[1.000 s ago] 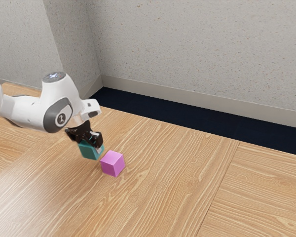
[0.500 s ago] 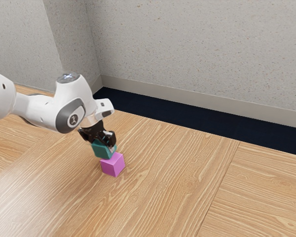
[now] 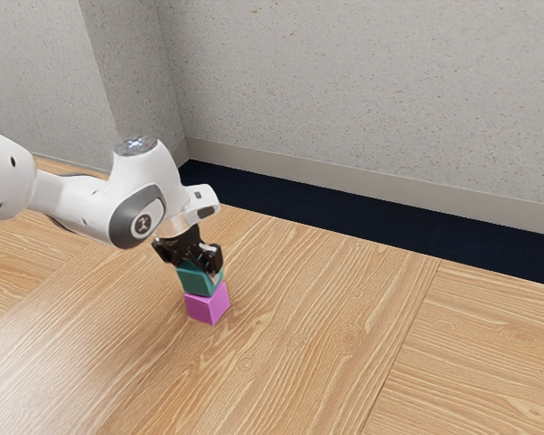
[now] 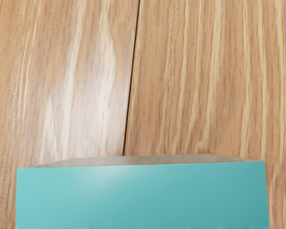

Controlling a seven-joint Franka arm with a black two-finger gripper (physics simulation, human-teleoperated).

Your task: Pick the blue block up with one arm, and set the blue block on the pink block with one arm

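A teal-blue block (image 3: 199, 279) sits right on top of the pink block (image 3: 208, 306) on the wooden table. My black gripper (image 3: 198, 263) is shut on the teal-blue block, one finger on each side, with the white arm reaching in from the exterior view's left. The wrist view has the same teal-blue block (image 4: 142, 195) large just under my hand, covering the pink block, with wood planks beyond it.
The wooden table (image 3: 326, 344) stretches wide toward the exterior view's right and front. A dark floor strip (image 3: 372, 217) and speckled walls (image 3: 363, 91) lie behind it.
My arm carried the teal-blue block from beside the pink block toward the exterior view's right, up and over it; the block now rests on the pink block.
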